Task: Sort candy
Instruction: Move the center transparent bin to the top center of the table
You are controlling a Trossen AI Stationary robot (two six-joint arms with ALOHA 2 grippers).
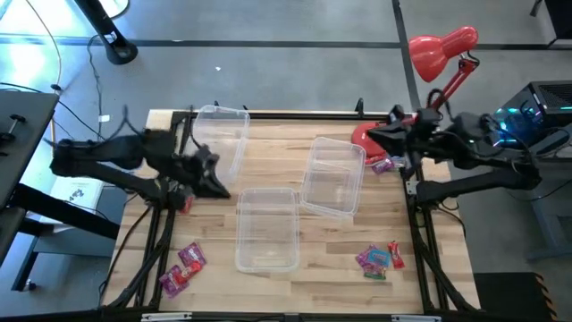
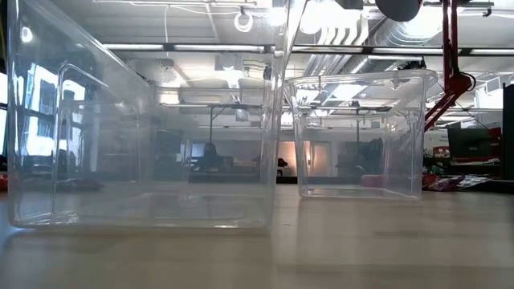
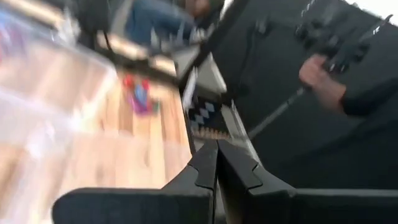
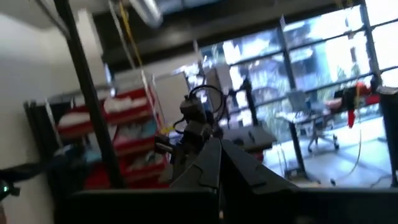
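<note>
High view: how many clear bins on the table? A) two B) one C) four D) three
D: three bins show, one at the back left, one at front centre, and one angled to the right of centre.

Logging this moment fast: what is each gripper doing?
Left gripper: shut, holding nothing.
Right gripper: shut, holding nothing.
</note>
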